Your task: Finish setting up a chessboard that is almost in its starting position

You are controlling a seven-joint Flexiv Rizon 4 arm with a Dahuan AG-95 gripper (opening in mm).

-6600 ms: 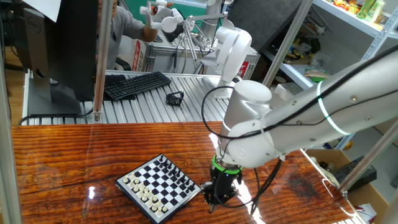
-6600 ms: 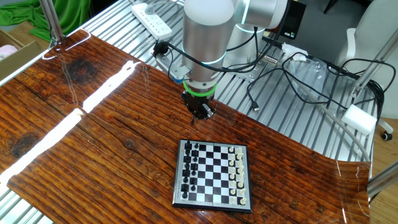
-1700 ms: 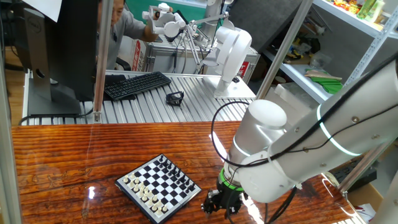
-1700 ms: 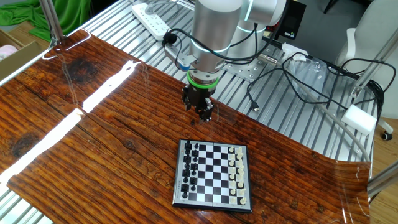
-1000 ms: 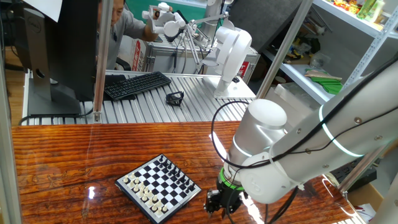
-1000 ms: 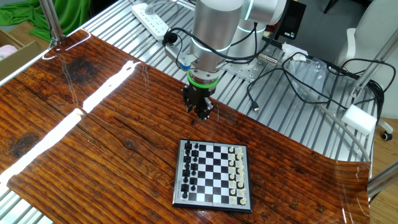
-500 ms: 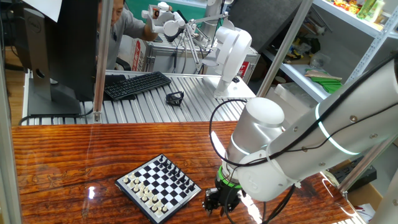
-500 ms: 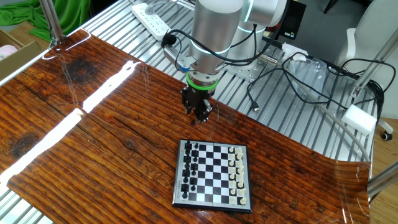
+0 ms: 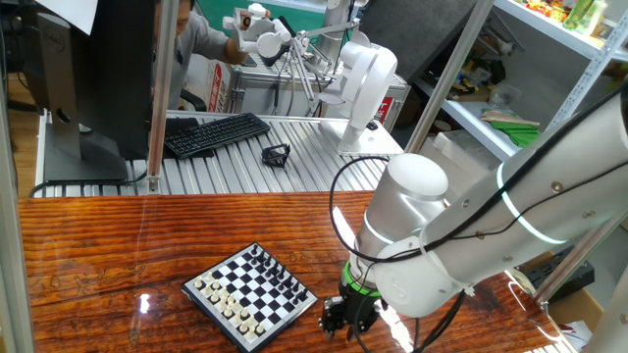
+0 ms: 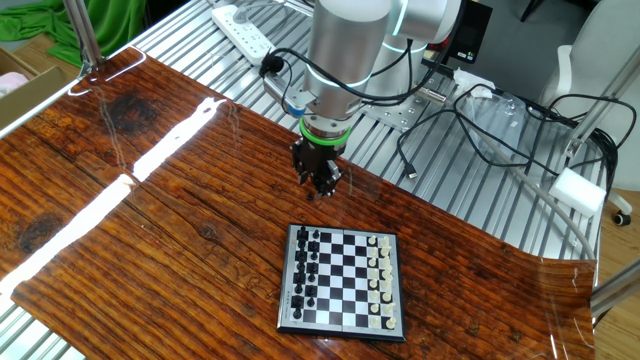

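Note:
The chessboard lies flat on the wooden table, a small black and white board with a dark rim. It also shows in one fixed view. Black pieces line the edge nearer the arm and white pieces line the opposite edge. My gripper points down just above the table, a short way beyond the board's black-piece edge. It is also visible low beside the board's right corner. Its dark fingers sit partly apart. I cannot tell whether a piece is between them.
A keyboard and a monitor stand on the ribbed metal bench behind the table. A power strip and loose cables lie on the bench near the arm's base. A person and a white device are farther back.
Since 6.6 s ago the arm's elbow has swung towards the table's front. The gripper stays low at the same spot beside the board, and over the last second it has barely shifted.

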